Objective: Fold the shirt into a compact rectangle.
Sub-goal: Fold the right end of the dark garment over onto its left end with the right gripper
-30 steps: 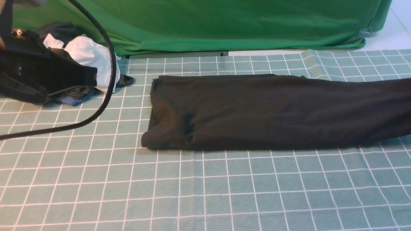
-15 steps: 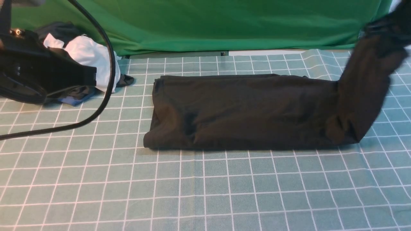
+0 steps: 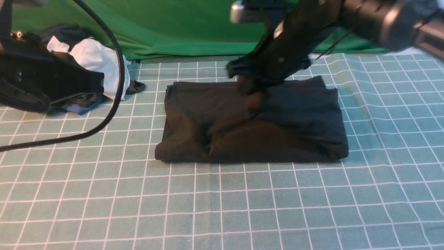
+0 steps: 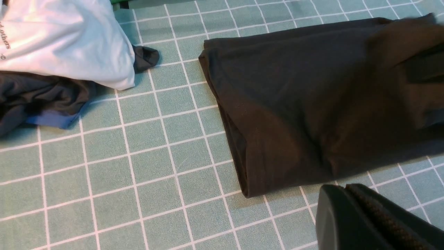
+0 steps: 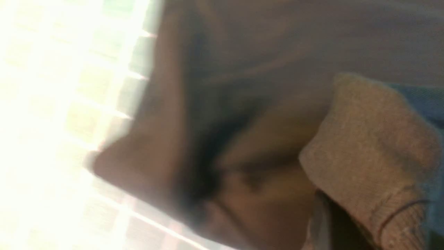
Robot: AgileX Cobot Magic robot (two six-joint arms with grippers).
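While the right gripper (image 3: 250, 91) reaches in from the far right corner of the bench and appears clenched on a raised ridge of cloth, the shirt (image 3: 298, 118) lies as a thick black slab in the middle of the bench, somewhat nearer the far edge. Its right-hand part is doubled over on top, so the step in hand looks like the crosswise fold that shortens a long strip. The upper layer stops short of the left end and sits a little askew. Next, the gripper would need to carry its pinch on to that end, lay it down square, then let go. The left gripper (image 3: 97, 83) hangs well apart from the shirt near the left edge; its jaws are closed. A teal cloth with a white grid (image 3: 222, 208) covers the bench. White and dark garments (image 3: 93, 59) sit heaped at the far left corner. A green backdrop (image 3: 208, 27) hangs behind, and a black cable (image 3: 120, 73) loops across the left side.
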